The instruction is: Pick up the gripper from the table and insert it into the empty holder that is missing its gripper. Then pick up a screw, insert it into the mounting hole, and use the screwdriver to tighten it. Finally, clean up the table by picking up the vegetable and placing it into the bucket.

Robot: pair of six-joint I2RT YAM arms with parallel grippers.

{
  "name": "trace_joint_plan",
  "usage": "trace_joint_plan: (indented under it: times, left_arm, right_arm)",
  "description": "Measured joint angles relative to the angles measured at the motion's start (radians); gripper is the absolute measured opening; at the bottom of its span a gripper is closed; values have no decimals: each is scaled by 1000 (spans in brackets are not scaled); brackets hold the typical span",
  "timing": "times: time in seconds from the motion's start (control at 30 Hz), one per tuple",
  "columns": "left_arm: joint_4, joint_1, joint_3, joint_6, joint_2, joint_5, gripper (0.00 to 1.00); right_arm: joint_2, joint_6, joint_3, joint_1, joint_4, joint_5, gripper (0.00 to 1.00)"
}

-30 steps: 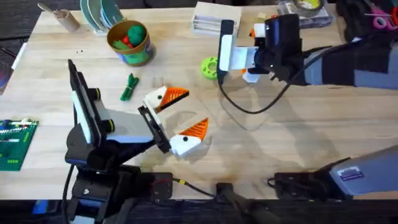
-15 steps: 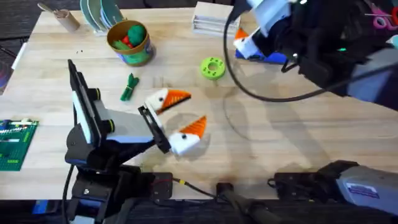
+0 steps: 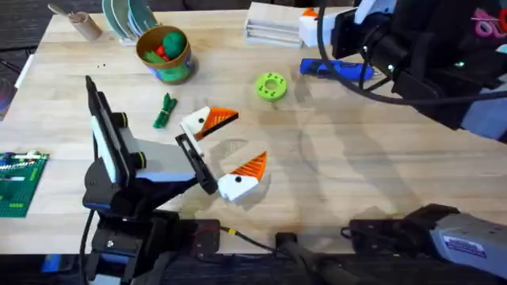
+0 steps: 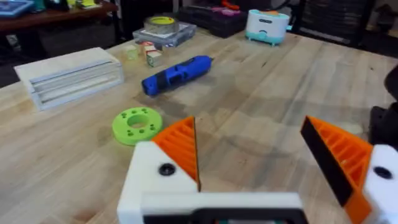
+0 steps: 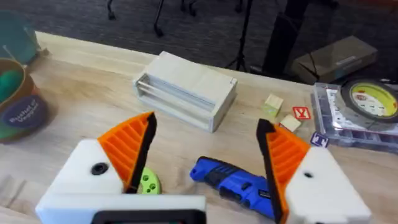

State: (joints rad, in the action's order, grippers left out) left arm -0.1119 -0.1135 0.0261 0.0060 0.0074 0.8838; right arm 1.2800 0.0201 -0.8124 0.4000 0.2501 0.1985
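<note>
Where it lies flat, screwdriver (image 3: 336, 69) stubby, bright blue.

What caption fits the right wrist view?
Open right pincer above the blue screwdriver on the table.

The screwdriver (image 3: 336, 69) is bright blue. The vegetable (image 3: 165, 110) is bright green, as is the ring-shaped disc (image 3: 271, 86). The bucket (image 3: 165, 52) has a yellow-orange rim and green-blue patterned outside. Both grippers (image 4: 252, 162) (image 5: 205, 158) carry ribbed orange pads on white blocks.
</note>
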Motion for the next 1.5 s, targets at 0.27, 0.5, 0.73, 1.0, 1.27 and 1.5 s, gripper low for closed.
trace_joint_plan:
  times: [0.27,0.5,0.73,1.0,1.27,1.5]
  left_arm:
    - [-223,0,128,-59,2,-219,993]
    - [-541,0,538,-101,178,-553,993]
    - [-773,0,851,-15,565,-775,993]
    - [-783,0,911,122,864,-913,993]
    - [-788,31,911,155,1037,-1024,992]
    - [-690,222,890,167,1205,-1002,992]
  right_arm:
    - [0,67,0,0,0,0,992]
    - [0,139,0,0,0,0,993]
    - [0,170,0,0,0,0,992]
    - [0,175,0,0,-23,0,992]
    - [0,179,0,0,-75,0,994]
    - [0,182,0,0,-75,0,994]
